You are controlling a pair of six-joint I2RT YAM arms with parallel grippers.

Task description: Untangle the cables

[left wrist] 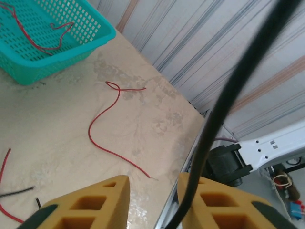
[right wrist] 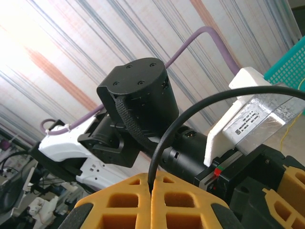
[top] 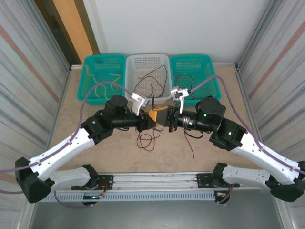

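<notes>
My two grippers meet tip to tip above the middle of the table. The right gripper (right wrist: 151, 175) (top: 165, 116) is shut on a black cable (right wrist: 190, 107) that arches up out of its yellow fingers. In the left wrist view the same black cable (left wrist: 224, 105) runs down along the inner edge of one finger of the left gripper (left wrist: 152, 179) (top: 154, 118), whose jaws stand apart with table showing between them. Below the grippers lies a loose tangle of red and black cables (top: 147, 138). A single red cable (left wrist: 102, 114) (top: 190, 143) curls on the table to the right.
Three baskets stand in a row at the back. The left teal basket (top: 90, 78) holds pale yellow cables, the white basket (top: 133, 62) black ones, and the right teal basket (top: 209, 64) (left wrist: 95, 40) red and dark ones. Lilac hoses loop off both arms.
</notes>
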